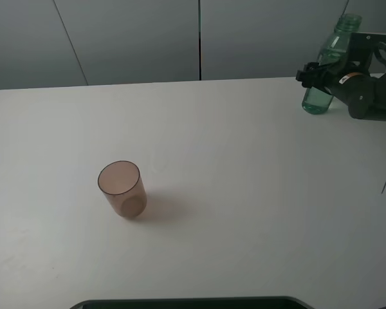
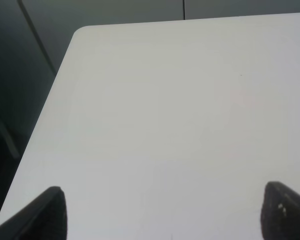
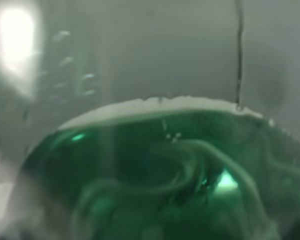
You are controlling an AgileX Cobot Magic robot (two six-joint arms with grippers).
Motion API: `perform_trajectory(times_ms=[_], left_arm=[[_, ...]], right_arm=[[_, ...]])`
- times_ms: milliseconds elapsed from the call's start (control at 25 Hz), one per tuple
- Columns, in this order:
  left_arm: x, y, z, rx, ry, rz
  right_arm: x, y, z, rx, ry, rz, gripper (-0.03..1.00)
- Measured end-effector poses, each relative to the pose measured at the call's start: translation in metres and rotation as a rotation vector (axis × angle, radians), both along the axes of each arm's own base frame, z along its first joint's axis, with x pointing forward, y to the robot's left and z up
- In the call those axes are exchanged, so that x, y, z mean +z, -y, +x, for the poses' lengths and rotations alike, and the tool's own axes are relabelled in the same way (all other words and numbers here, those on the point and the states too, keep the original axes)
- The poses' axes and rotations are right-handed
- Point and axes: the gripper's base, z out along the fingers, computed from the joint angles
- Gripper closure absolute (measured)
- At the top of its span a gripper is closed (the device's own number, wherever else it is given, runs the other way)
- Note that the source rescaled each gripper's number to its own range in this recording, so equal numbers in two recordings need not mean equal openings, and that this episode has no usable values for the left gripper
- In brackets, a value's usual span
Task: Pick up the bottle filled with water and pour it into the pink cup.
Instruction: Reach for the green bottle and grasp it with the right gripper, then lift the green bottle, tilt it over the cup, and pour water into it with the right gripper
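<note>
Gripping check first: right gripper (image 1: 316, 73) has its jaws pressed onto the bottle (image 1: 334, 46) around mid-body. The right wrist view is filled with green plastic and a water line, so we read that as a real pinch. Bottle sits at 2 o'clock on the table (image 1: 244, 141), by the far edge, leaning with its neck toward 1 o'clock. Whether its base is off the surface we can't tell. We see no cap on the neck, so we lift slowly and bring it upright before travelling, or it may spill early. Pink cup (image 1: 121, 188) stands upright at 8 o'clock, well apart from the bottle, mouth open. We carry the neck over the rim, then tilt gradually. Cup looks light, so no contact. Left gripper (image 2: 162, 215) hovers spread over bare table, holding nothing.
</note>
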Motion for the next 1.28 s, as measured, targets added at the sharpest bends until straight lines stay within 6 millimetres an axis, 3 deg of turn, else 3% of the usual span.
perform_trajectory(times_ms=[600, 880, 1000, 1280], left_arm=[[0.000, 0.000, 0.000, 0.000, 0.000, 0.000], [0.000, 0.000, 0.000, 0.000, 0.000, 0.000], [0.000, 0.000, 0.000, 0.000, 0.000, 0.000], [0.000, 0.000, 0.000, 0.000, 0.000, 0.000]], right_arm=[[0.005, -0.002, 0.000, 0.032, -0.026, -0.036, 0.94], [0.049, -0.012, -0.012, 0.082, 0.007, -0.050, 0.94], [0.071, -0.021, -0.027, 0.114, 0.059, -0.073, 0.94], [0.098, -0.058, -0.072, 0.212, 0.094, -0.119, 0.94]])
